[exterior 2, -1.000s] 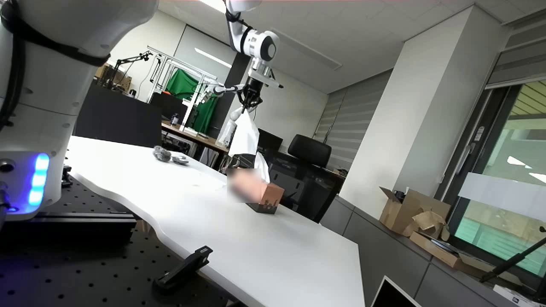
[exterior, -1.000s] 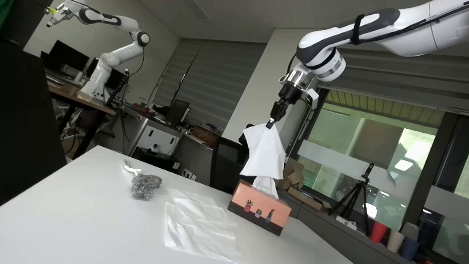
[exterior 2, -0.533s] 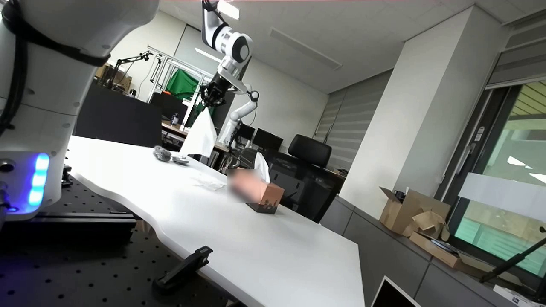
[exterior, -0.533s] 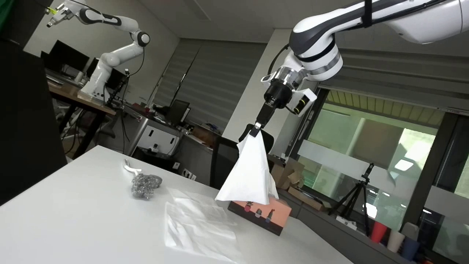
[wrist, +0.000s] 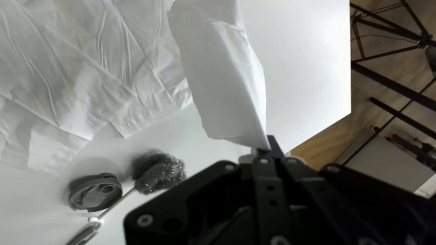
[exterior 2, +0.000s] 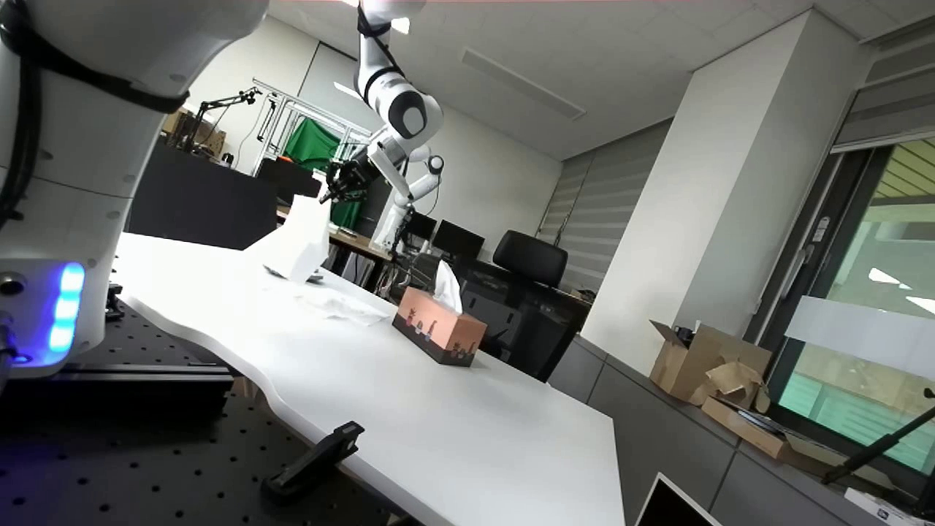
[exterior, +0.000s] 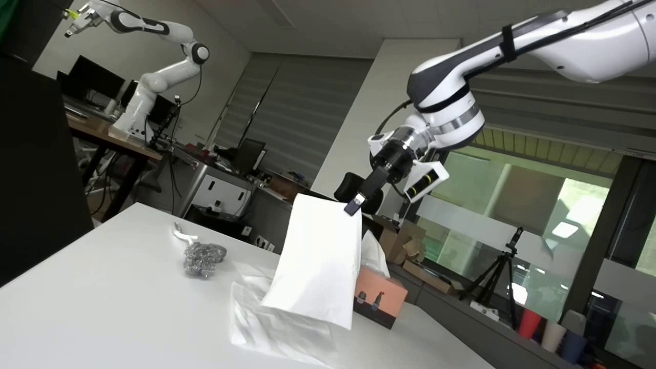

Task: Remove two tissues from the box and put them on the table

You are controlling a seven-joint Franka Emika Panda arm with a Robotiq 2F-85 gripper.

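Note:
My gripper is shut on a white tissue at one corner in both exterior views and in the wrist view. The held tissue hangs down from the fingertips above the table. A crumpled tissue layer lies flat on the table, partly hidden behind the held tissue. The orange and black tissue box stands beside it, with another tissue sticking up from its top. The box is out of the wrist view.
A grey steel-wool ball lies on the table with a round grey plastic part and a white-handled piece beside it. A black clamp-like piece sits at the table's edge. A black office chair stands behind.
My gripper has carried the hanging tissue away from above the box, over the tissue on the table, and lower. The gripper has tilted. The tissue has swung out and spread.

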